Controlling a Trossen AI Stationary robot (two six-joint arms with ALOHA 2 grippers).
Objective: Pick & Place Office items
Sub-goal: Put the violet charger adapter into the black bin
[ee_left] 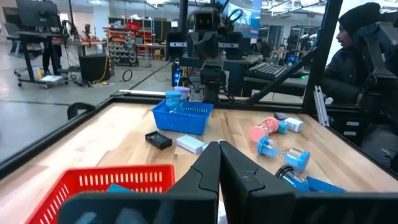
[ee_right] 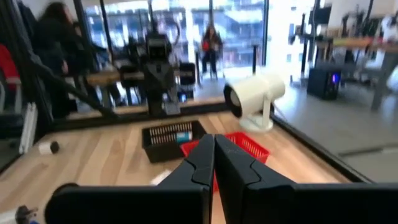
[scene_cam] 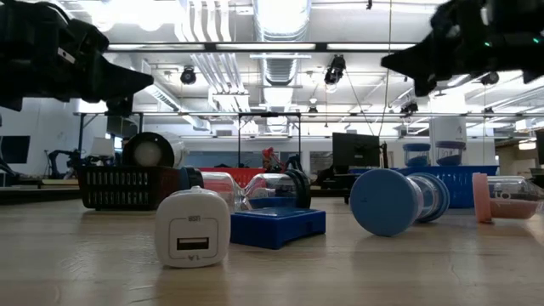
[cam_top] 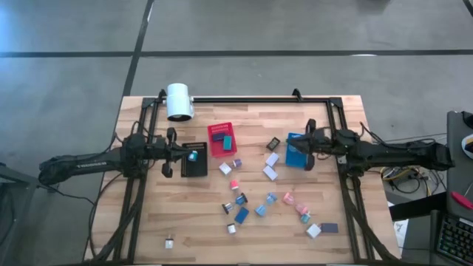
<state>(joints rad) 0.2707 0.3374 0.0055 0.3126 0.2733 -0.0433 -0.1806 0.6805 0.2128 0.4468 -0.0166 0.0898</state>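
Observation:
The office items lie scattered over the middle and near part of the wooden table: white blocks (cam_top: 271,172), pink pieces (cam_top: 288,198), blue pieces (cam_top: 242,215) and a lone white piece (cam_top: 169,241). In the low view a white block (scene_cam: 193,227) stands in front of a flat blue piece (scene_cam: 278,226) and a blue round spool (scene_cam: 395,201). My left gripper (cam_top: 176,152) hovers shut at the left edge of the black bin (cam_top: 195,162), fingers level (ee_left: 219,155). My right gripper (cam_top: 304,152) hovers shut over the blue bin (cam_top: 294,154), also level (ee_right: 214,149). Neither holds anything.
A red bin (cam_top: 222,139) with a dark and a teal piece stands at the far middle; the black bin holds a teal piece (cam_top: 194,156). A big white cylinder (cam_top: 179,101) stands at the far left. A black frame (cam_top: 244,99) rims the table. People show beyond the table (ee_left: 354,56).

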